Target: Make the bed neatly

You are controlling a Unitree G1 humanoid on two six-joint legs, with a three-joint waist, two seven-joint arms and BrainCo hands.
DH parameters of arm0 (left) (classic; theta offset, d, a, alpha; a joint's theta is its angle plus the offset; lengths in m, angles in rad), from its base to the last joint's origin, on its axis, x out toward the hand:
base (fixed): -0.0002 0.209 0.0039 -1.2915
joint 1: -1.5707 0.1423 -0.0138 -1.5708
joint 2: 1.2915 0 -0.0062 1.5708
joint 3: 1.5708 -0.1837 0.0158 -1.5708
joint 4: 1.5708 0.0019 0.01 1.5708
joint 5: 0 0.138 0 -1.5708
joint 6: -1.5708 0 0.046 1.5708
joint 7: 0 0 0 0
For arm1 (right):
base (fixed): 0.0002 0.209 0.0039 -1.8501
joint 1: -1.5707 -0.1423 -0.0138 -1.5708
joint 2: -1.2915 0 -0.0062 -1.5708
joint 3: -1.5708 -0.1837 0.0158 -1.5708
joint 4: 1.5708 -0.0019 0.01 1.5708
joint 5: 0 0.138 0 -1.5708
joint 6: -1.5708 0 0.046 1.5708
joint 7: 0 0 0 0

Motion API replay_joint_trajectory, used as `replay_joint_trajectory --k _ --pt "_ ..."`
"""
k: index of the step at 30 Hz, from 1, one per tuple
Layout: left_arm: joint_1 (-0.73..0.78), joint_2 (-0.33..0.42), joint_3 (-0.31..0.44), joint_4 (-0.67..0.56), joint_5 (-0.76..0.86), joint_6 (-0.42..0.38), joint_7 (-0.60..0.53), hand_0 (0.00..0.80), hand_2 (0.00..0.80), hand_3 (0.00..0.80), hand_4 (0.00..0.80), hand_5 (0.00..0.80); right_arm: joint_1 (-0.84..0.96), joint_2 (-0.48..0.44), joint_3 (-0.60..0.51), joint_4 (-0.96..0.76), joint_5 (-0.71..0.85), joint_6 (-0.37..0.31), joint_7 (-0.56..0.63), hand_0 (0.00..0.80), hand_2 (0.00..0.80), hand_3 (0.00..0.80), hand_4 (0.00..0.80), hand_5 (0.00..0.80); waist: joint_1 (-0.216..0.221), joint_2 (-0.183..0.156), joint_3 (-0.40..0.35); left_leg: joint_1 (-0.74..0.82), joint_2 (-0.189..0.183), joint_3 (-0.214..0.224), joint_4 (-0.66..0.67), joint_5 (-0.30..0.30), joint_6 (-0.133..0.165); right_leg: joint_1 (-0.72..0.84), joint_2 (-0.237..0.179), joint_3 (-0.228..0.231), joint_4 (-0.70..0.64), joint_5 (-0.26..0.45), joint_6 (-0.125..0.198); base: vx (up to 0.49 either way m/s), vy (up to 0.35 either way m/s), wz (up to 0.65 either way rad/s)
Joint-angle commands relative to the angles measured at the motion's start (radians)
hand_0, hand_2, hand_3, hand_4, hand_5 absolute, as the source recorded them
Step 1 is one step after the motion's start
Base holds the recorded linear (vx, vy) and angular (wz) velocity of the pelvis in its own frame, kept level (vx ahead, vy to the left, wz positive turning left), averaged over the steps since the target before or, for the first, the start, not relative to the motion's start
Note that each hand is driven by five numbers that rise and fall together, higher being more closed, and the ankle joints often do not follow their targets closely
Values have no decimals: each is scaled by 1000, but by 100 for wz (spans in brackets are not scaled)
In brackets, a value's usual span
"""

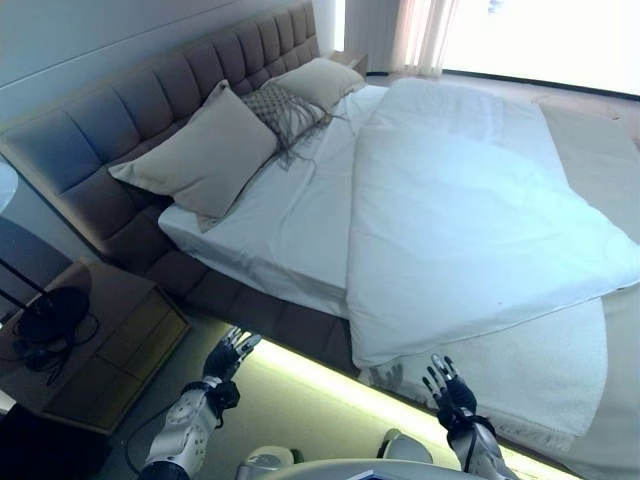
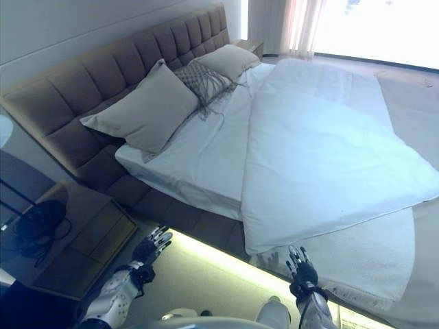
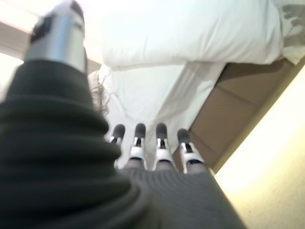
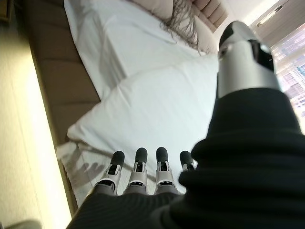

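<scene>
Two hands show at the bottom of my head view, both off the bed and empty. Starting at the left, I see a dark wooden nightstand (image 1: 120, 340) with a black lamp base (image 1: 50, 312) on it, set against the padded brown headboard (image 1: 150, 110). My left hand (image 1: 228, 357) hangs over the floor near the bed's brown side rail (image 1: 270, 318), fingers straight and spread, touching nothing. On the mattress, a large beige pillow (image 1: 205, 150) leans on the headboard, then a grey fringed cushion (image 1: 290, 112), then a second beige pillow (image 1: 325, 80) beyond it. A white sheet (image 1: 290, 220) lies bare beside them. The white duvet (image 1: 470, 220) covers the part of the bed away from the pillows, lying askew, with one corner drooping over the near edge above a cream textured blanket (image 1: 540, 375). My right hand (image 1: 448, 385) hovers just before that corner, fingers straight and apart, holding nothing. A curtain (image 1: 425, 35) hangs by the bright window far back.
</scene>
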Motion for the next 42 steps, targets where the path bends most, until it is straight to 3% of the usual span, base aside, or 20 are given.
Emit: replay_joint_trajectory --k 1,6,11,15,16,20,22,25,27,29,32,35,39,42 --pt "-57 16 58 -64 -13 -26 -48 0 0 0 0 0 -39 10 -16 -28 30 -27 36 0 0 0 0 0 -8 -50 37 91 -81 -37 102 -138 54 37 5 3 -335 322 37 179 -109 -16" --pt "-6 0 69 -98 -9 -22 -36 0 0 0 0 0 -8 18 -34 -19 16 -13 70 0 0 0 0 0 6 -60 27 106 -68 -20 123 -158 51 72 2 -33 -271 301 43 168 -165 -6" --pt "-13 -2 70 -85 -34 -36 -27 0 0 0 0 0 -25 8 -16 -8 12 -9 81 0 0 0 0 0 -2 -59 27 83 -49 -21 197 -180 40 91 36 -1 -210 232 16 157 -237 3" --pt "-18 -8 53 -91 -49 -53 -38 0 0 0 0 0 -24 -6 6 -28 -9 9 76 0 0 0 0 0 -22 -52 22 37 -10 -24 308 -103 -4 109 91 20 -183 142 -24 146 -238 0" --pt "-23 -15 45 -96 -66 -54 -34 0 0 0 0 0 -31 -17 10 -18 -20 9 63 0 0 0 0 0 -17 -50 27 11 6 -18 376 -84 -22 130 106 9 -180 118 -46 123 -276 1" --pt "-21 -38 29 -103 -84 -51 -45 0 0 0 0 0 -34 -38 12 -7 -14 -1 44 0 0 0 0 0 -5 -59 40 -74 17 6 565 -33 -48 164 118 -31 -169 69 -94 92 -233 0" --pt "-15 -50 12 -108 -59 -48 -67 0 0 0 0 0 -30 -42 11 0 7 -21 22 0 0 0 0 0 -1 -61 45 -118 56 12 583 16 -60 185 136 -43 -173 55 -117 80 -193 -1" --pt "-12 -45 4 -109 -56 -57 -73 0 0 0 0 0 -34 -39 7 1 38 -28 16 0 0 0 0 0 2 -51 49 -123 102 5 474 72 -70 204 171 -36 -180 39 -124 81 -81 2" --pt "-10 -39 11 -105 -60 -62 -77 0 0 0 0 0 -33 -30 2 -10 51 -16 0 0 0 0 0 0 6 -37 45 -114 134 -13 322 135 -87 226 204 -17 -193 23 -124 129 -9 -10" --pt "-12 -36 14 -108 -59 -57 -78 0 0 0 0 0 -31 -27 8 -20 63 -10 -11 0 0 0 0 0 15 -20 35 -125 160 -57 169 205 -115 243 232 0 -212 7 -121 171 55 7" --pt "2 -50 8 -107 -37 -47 -83 0 0 0 0 0 -8 -21 7 -51 55 -4 -25 0 0 0 0 0 29 5 30 -143 206 -90 38 305 -159 277 251 16 -222 -23 -123 240 110 12" --pt "23 -60 7 -106 -27 -36 -83 0 0 0 0 0 18 -14 8 -89 44 6 -40 0 0 0 0 0 37 25 30 -163 242 -101 -25 368 -182 299 254 20 -209 -54 -130 255 141 17" --pt "64 -64 23 -98 -14 -23 -105 0 0 0 0 0 51 -15 7 -121 40 20 -37 0 0 0 0 0 43 57 34 -169 276 -92 -78 408 -199 327 240 24 -158 -104 -136 353 203 -7" --pt "78 -64 36 -84 -11 -12 -128 0 0 0 0 0 64 -13 7 -124 26 27 -34 0 0 0 0 0 43 77 34 -166 274 -81 -73 383 -196 339 212 22 -108 -142 -134 368 264 -13"
